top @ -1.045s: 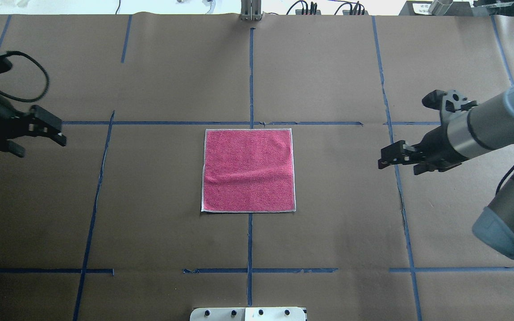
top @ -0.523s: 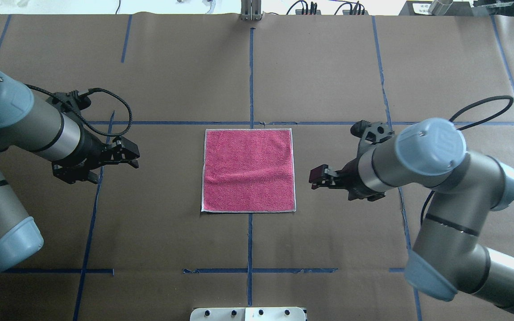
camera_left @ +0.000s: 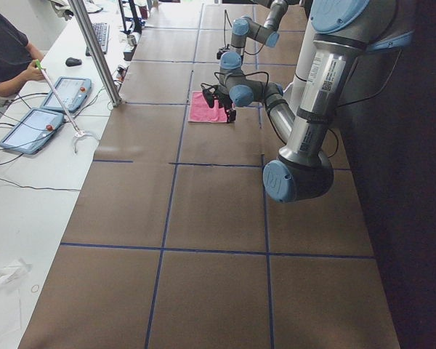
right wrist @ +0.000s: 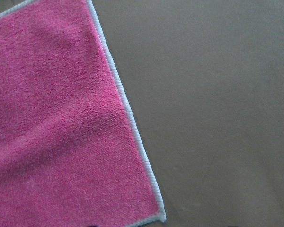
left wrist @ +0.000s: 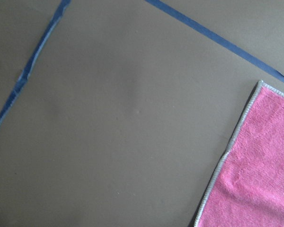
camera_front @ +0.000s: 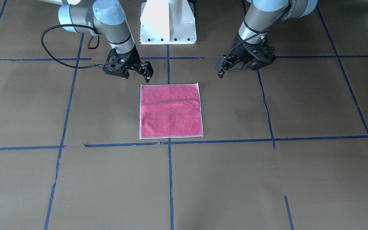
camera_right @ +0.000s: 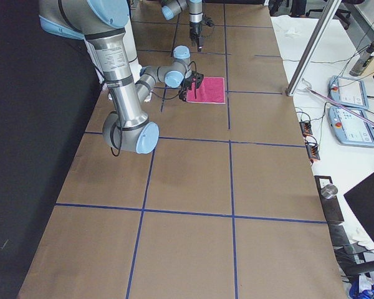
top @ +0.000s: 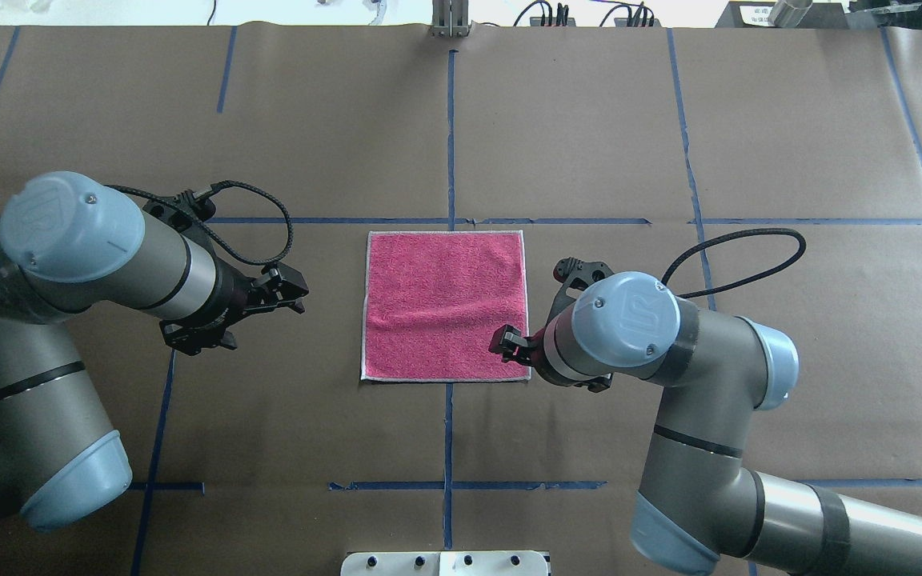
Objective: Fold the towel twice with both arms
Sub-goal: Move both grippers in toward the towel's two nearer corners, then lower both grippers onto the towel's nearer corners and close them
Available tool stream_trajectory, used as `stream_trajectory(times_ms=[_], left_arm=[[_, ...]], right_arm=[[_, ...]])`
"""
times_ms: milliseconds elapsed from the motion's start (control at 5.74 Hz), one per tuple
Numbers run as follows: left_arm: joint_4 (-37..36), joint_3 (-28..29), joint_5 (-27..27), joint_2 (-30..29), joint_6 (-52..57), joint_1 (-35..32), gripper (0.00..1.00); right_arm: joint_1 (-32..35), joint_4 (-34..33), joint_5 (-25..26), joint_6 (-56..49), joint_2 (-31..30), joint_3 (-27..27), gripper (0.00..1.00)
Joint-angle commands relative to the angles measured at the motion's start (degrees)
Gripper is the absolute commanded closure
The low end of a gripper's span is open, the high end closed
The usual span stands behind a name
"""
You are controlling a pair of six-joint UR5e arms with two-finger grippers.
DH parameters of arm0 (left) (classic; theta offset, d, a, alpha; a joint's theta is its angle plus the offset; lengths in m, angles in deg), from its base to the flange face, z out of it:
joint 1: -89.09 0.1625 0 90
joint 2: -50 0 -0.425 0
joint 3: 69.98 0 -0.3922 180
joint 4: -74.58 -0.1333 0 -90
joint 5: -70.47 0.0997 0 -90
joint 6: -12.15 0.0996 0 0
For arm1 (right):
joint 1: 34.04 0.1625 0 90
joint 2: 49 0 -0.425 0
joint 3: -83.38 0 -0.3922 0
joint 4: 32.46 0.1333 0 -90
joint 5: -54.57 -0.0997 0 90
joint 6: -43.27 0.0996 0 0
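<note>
Lying flat, pink face up, on the brown paper-covered surface (top: 589, 120), the small square terry towel (top: 445, 304) has the right black gripper (top: 503, 340) spread over its robot-side right corner and the left black gripper (top: 301, 294), also spread, near its left edge, not touching.

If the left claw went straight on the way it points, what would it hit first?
Most likely the edge of the pink towel: the left claw aims at it over bare brown paper. Its downward tilt is unclear, so the paper might come first.
</note>
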Motion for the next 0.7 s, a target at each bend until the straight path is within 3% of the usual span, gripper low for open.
stream_trajectory(times_ms=[0, 523], left_arm=[[0.0, 0.0, 0.4, -0.2, -0.5, 0.8, 0.0], [0.0, -0.2, 0.4, -0.3, -0.6, 0.8, 0.0]], right_arm=[[-0.5, 0.0, 0.8, 1.7, 2.4, -3.6, 0.12], [-0.5, -0.7, 0.2, 2.2, 2.5, -5.1, 0.19]])
